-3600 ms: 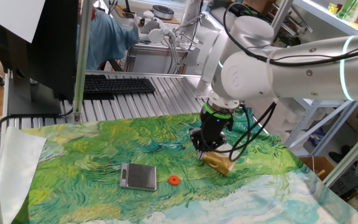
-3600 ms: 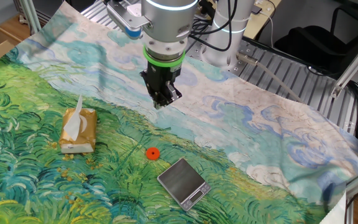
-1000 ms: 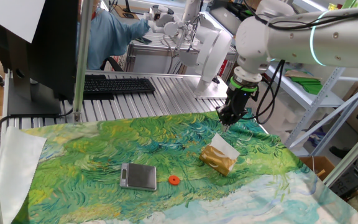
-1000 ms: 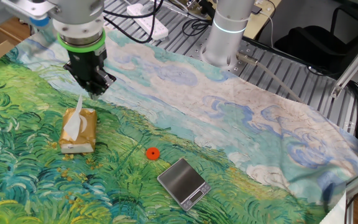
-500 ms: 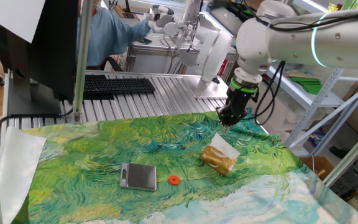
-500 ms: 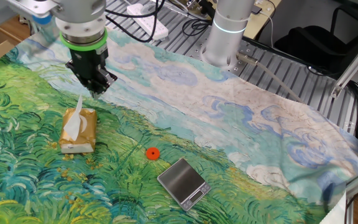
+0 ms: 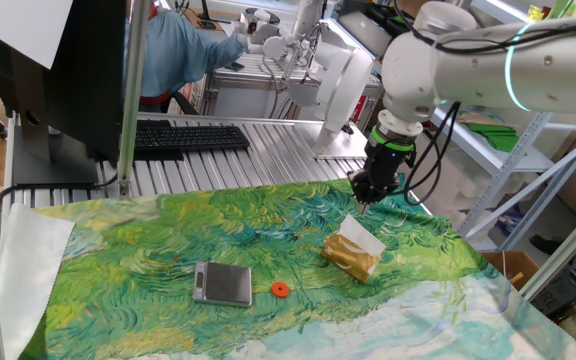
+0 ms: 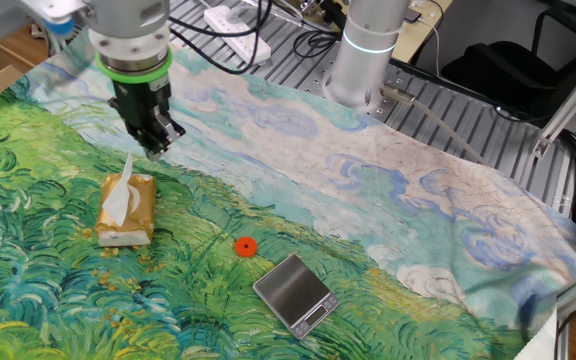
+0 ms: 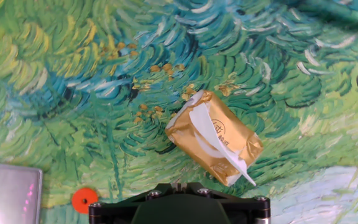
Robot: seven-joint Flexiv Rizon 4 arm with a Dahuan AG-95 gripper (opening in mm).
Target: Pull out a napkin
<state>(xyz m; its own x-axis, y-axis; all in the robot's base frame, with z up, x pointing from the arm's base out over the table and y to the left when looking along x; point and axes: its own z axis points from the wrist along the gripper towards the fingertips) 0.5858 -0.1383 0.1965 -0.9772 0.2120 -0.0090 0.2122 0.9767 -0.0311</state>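
Since 3.6 s ago our claw [image 8: 154, 148] crossed the desk [image 8: 388, 220] to hover above the golden packet [image 8: 127, 208]; fingers look together, empty. Napkin [image 8: 122, 193] protrudes from packet's top, unpulled; descent comes next, we judge.

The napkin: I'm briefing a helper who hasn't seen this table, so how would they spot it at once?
On the green painted tablecloth find the golden-brown packet just below the claw. The napkin is the thin white sheet poking up from its top, unlike the flat silver scale and orange disc nearby.
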